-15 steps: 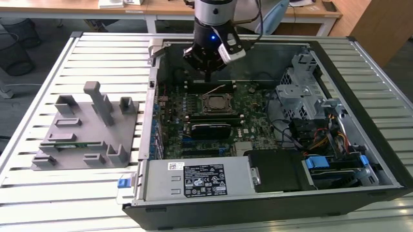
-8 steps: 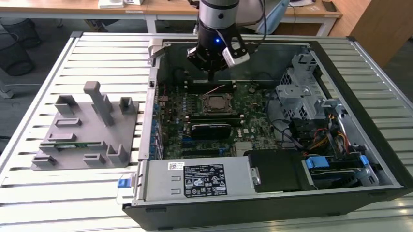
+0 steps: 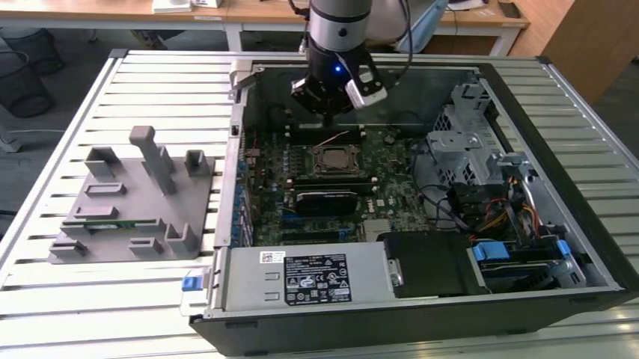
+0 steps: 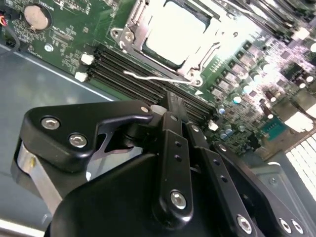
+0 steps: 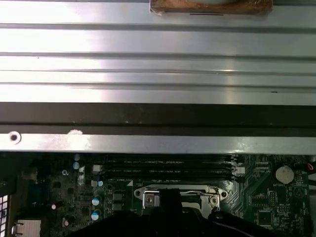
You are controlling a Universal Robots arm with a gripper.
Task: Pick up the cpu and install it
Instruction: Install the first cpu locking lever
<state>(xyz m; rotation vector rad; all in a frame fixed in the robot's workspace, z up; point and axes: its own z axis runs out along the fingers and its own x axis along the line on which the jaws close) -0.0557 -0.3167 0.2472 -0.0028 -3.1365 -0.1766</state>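
Slatted metal bench (image 3: 150,82) w/ open PC case (image 3: 559,134); gripper (image 3: 328,112) above socketed cpu (image 3: 333,158), fingers together, empty.

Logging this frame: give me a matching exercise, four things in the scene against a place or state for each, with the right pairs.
Things:
1. cpu
2. gripper
3. grey fixture
4. power supply

Places or states:
A. on the slatted table, at the exterior view's left of the computer case
B. lying in the socket frame on the motherboard
C. in the case's near corner, white label on top
D. above the motherboard, just beyond the socket

Pairs: 1-B, 2-D, 3-A, 4-C
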